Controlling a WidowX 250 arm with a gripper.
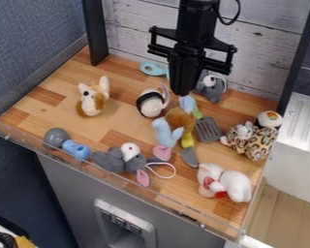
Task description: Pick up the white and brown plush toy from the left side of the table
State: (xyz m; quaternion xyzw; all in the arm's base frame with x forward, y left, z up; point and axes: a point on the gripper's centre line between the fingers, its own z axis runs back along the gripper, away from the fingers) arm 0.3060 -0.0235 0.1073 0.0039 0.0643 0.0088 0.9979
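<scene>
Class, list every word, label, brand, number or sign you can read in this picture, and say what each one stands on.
No text can be read anywhere.
Small dark panels on the grey cabinet front: any marks are too small to read.
Wooden worktop: no readable text.

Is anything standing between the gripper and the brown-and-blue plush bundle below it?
Nothing visible stands between the gripper and the brown-and-blue plush bundle. The grey slotted spatula and black-banded white toy lie off to either side.
</scene>
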